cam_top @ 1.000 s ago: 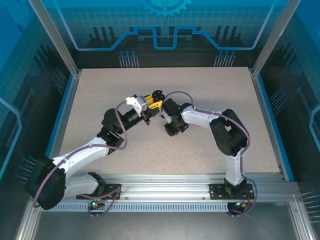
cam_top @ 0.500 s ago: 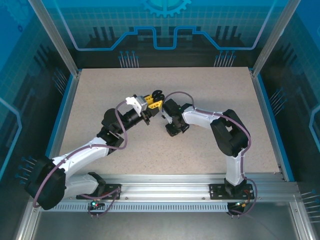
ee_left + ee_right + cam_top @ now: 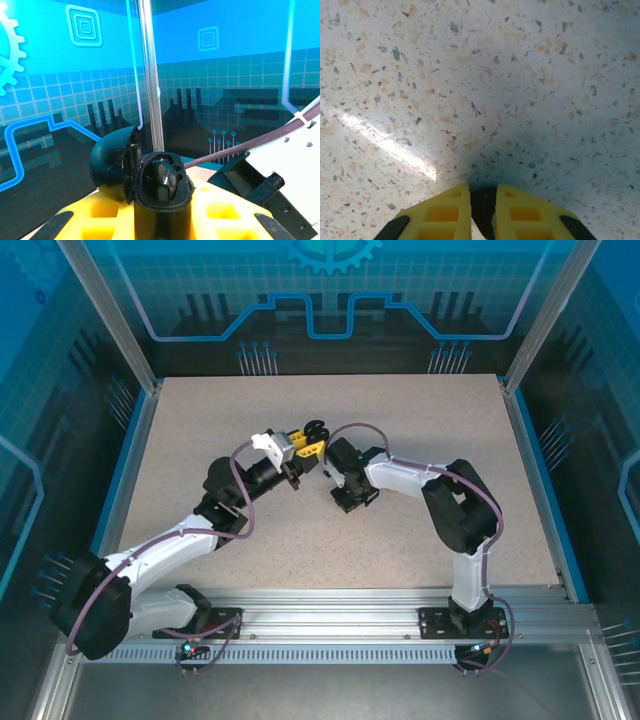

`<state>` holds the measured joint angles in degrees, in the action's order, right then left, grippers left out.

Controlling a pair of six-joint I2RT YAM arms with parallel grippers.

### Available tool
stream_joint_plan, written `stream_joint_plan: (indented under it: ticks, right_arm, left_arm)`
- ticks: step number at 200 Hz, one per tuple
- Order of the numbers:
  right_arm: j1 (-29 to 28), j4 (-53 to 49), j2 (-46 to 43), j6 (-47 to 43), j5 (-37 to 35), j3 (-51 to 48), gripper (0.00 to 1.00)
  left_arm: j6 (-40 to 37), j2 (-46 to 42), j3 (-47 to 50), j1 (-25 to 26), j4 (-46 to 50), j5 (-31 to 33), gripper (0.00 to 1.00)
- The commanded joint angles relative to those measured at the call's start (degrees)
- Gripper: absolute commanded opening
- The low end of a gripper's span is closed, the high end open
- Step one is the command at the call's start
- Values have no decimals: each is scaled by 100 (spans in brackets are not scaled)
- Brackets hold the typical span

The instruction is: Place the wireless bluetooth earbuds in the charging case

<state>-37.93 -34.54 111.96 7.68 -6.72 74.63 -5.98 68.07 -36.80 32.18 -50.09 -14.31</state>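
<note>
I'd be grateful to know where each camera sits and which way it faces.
Top external: above and behind, looking down on the table; left arm and right arm show.
Left wrist: faces sideways at the blue wall; the left gripper holds the open charging case.
Right wrist: faces straight down at the table; the right gripper pinches a small dark object.
Shared: top and left wrist both show the charging case.
</note>
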Motion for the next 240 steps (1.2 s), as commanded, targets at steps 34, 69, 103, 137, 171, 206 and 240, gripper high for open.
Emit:
stream_joint_plan:
  ticks: [34,69,103,137,171,206,240]
  right_arm:
    - [189,323,-1194,651,98,-525,10]
    - [288,397,-2419,1080,-131,-590,10]
    - [365,692,-3784,1476,-262,-547,12]
    - [350,1208,-4861,1732,-272,-482,12]
    - [222,1792,-5413,1953,-117,-493,12]
    - [37,2184,-5579,2053,166,-493,13]
    - [-8,2362,-5623,2192,454,-582,13]
  left_arm:
    - [-42,-168,42,-42,-135,16,0]
    - [-127,-189,50,-28,-101,-67,0]
    - [-205,-125,-9,13,-126,-274,0]
    - [-506,15,-77,248,-203,-348,0]
    - [-662,272,-271,504,-324,-312,0]
    - [-787,606,-538,724,-371,-327,0]
    - [-785,810,-760,846,-369,-304,0]
